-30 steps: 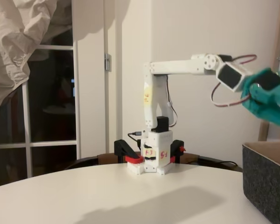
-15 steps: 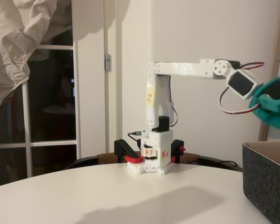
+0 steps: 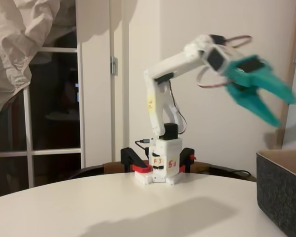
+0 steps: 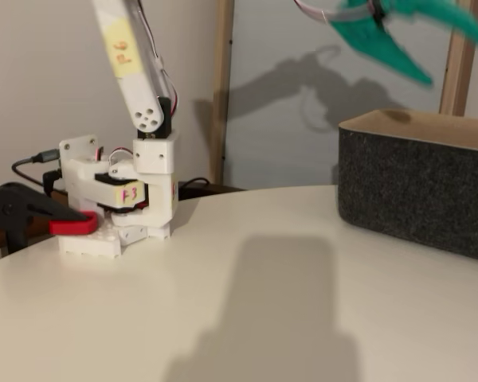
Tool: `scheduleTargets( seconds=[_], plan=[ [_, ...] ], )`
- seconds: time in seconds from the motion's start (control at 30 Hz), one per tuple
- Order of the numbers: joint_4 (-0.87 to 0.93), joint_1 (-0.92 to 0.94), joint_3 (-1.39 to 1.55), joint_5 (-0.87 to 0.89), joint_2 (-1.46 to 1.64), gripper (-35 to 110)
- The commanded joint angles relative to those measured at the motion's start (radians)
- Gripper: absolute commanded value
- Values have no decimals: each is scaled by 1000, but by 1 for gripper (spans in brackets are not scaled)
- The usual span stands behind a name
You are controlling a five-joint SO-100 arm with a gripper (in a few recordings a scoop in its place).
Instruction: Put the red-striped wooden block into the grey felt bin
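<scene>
My teal gripper (image 3: 284,111) hangs in the air, open, its two fingers spread wide and pointing down to the right with nothing between them. It is blurred by motion. In both fixed views it is above the grey felt bin (image 3: 282,193), near the bin's left rim and well clear of it. The bin (image 4: 418,189) is a dark charcoal box with a thick rim, standing on the white table at the right. Seen from the other side, the gripper (image 4: 456,57) is at the top right. The red-striped wooden block is out of view.
The white arm's base (image 3: 160,165) is clamped at the table's far edge with black and red clamps (image 4: 40,216). The round white table (image 3: 113,207) lies bare in front of it. A wall and a wooden post (image 4: 221,87) stand behind.
The arm has drawn back and lifted, swinging the gripper up and left from the picture's right edge. Its fingers now stand spread wide.
</scene>
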Motion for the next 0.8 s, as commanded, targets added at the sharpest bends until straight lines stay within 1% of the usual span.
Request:
scheduleTargets(
  seconds=[0.0,0.17,0.33,0.43,0.53,0.67,0.77],
  plan=[
    [95,123,-18,104,173,23],
    [126,382,34,259,339,19],
    [124,718,107,399,462,18],
    [121,917,198,393,517,19],
    [121,1075,314,394,574,15],
    [120,1209,522,382,673,14],
    [75,1256,713,367,772,13]
  ],
)
